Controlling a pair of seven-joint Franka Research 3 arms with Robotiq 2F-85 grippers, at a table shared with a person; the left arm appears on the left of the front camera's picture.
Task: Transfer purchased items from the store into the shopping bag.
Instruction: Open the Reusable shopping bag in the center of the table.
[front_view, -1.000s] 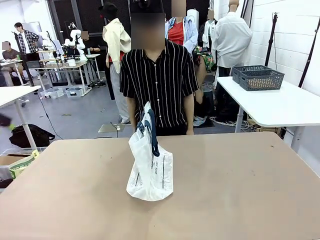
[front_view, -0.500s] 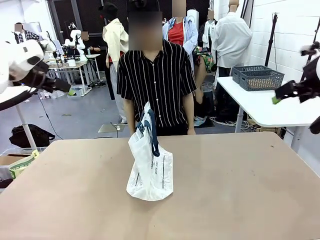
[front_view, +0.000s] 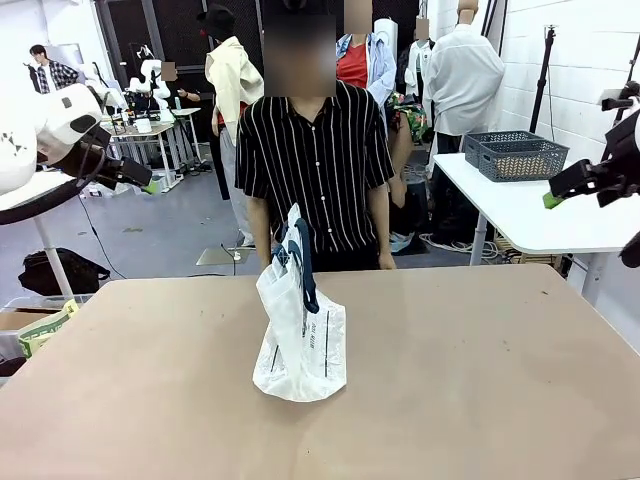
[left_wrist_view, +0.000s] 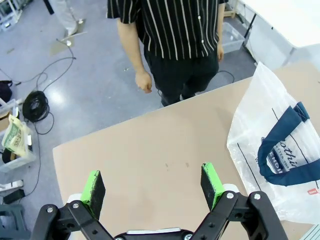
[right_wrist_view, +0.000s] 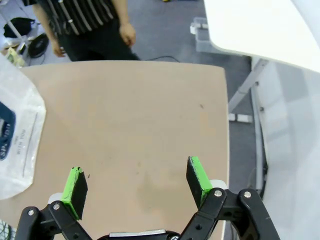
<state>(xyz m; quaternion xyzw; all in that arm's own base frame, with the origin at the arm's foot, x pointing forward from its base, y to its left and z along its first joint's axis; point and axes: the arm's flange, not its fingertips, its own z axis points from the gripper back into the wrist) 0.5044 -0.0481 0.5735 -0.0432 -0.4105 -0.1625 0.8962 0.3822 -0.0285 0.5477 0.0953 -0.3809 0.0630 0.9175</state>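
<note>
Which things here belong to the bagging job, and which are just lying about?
Job: shopping bag, table, person, left tool, right tool (both open, empty); perhaps the grey baskets.
Lying about: black floor bag, cable coil.

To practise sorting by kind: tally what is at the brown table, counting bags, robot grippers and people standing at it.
Shopping bag: 1
Grippers: 2 (left gripper, right gripper, jaws open)
Person at the far edge: 1
Total: 4
</note>
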